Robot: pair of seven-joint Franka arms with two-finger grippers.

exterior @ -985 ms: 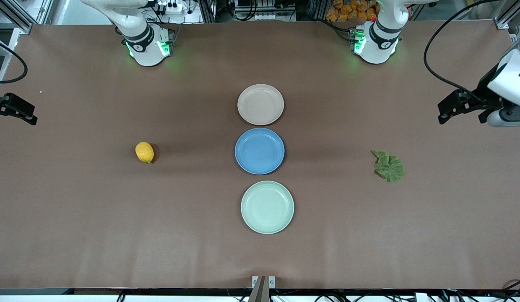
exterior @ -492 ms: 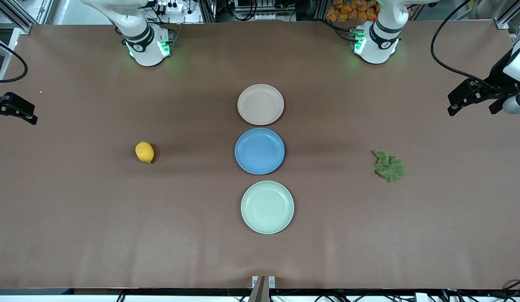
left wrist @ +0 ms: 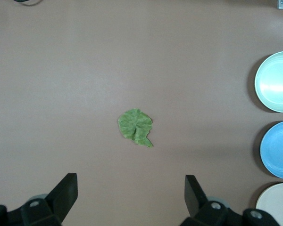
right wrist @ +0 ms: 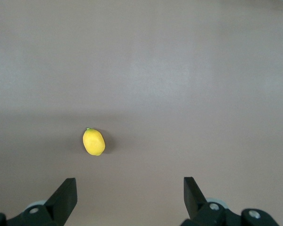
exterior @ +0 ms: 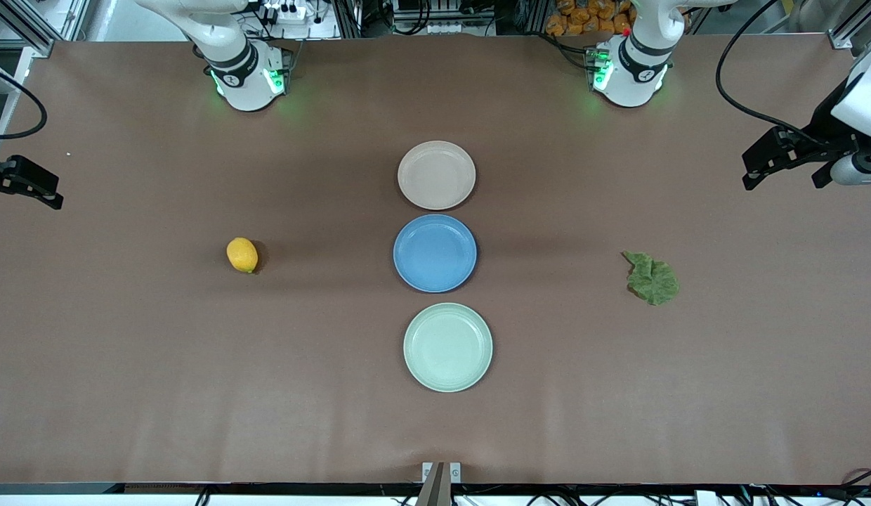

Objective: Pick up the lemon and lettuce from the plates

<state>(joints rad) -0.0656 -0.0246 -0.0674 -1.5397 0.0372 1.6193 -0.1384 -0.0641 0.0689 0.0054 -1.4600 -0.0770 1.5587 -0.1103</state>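
The lemon [exterior: 242, 254] [right wrist: 94, 141] lies on the bare table toward the right arm's end, off any plate. The lettuce [exterior: 652, 279] [left wrist: 135, 127] lies flat on the table toward the left arm's end. The beige plate [exterior: 436, 175] [left wrist: 276, 205] and the mint plate [exterior: 447, 346] [left wrist: 276, 81] stand empty in the middle row. My left gripper [exterior: 783, 179] [left wrist: 131, 188] hangs open over bare table at the left arm's end, well apart from the lettuce. My right gripper [exterior: 21, 199] [right wrist: 130, 190] hangs open at the table's edge at the right arm's end, apart from the lemon.
An empty blue plate [exterior: 435, 253] [left wrist: 278, 149] sits between the beige and mint plates. The two arm bases [exterior: 249, 77] [exterior: 629, 70] stand along the table's edge farthest from the front camera. A black cable [exterior: 730, 98] loops above the table by the left arm.
My left gripper has risen and drawn back toward the left arm's end of the table, away from the lettuce. The right gripper, lemon, lettuce and plates have stayed put.
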